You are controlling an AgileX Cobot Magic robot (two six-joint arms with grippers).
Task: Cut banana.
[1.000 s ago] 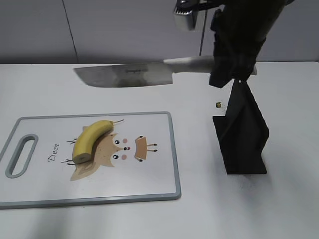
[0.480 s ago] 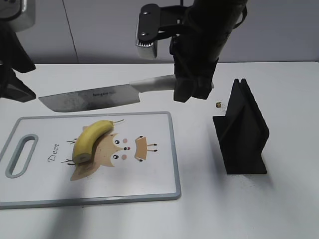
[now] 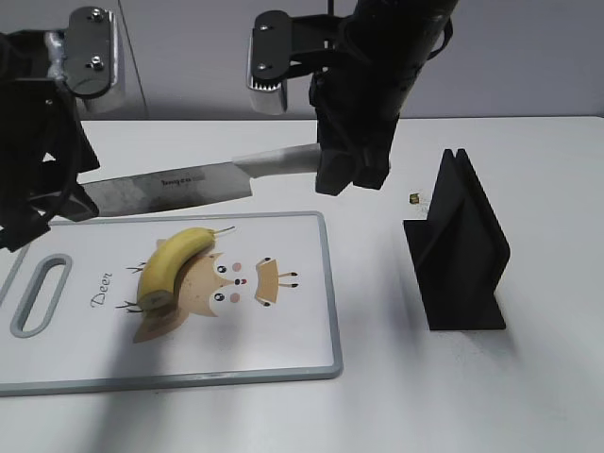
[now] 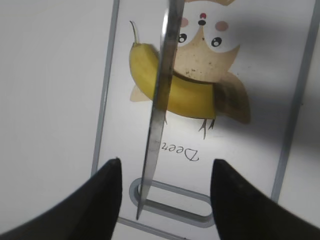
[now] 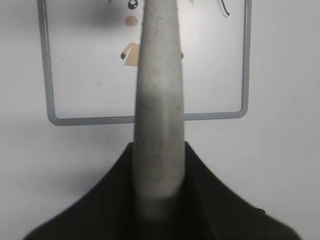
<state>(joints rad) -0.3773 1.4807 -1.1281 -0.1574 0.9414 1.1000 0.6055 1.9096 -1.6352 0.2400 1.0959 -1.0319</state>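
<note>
The banana (image 3: 173, 266) lies on the deer-print cutting board (image 3: 293, 330), its blunt cut end toward the front. No separate slice shows. My right gripper (image 3: 347, 175) is shut on the pale handle of a large knife (image 3: 179, 187) and holds it level above the board's far edge. The handle fills the right wrist view (image 5: 159, 100) between the gripper's fingers (image 5: 159, 155). My left gripper (image 3: 52, 203) is open at the blade's tip. In the left wrist view the blade (image 4: 157, 125) runs edge-on across the banana (image 4: 192, 100), between the open fingers (image 4: 165, 167).
A black knife stand (image 3: 458, 255) stands on the white table right of the board, with a small dark speck (image 3: 415, 198) behind it. The board's handle slot (image 3: 38, 293) is at its left end, below the left gripper.
The right gripper carried the knife left and lower, over the board's far edge. The left arm came in from the left and dropped beside the blade tip.
</note>
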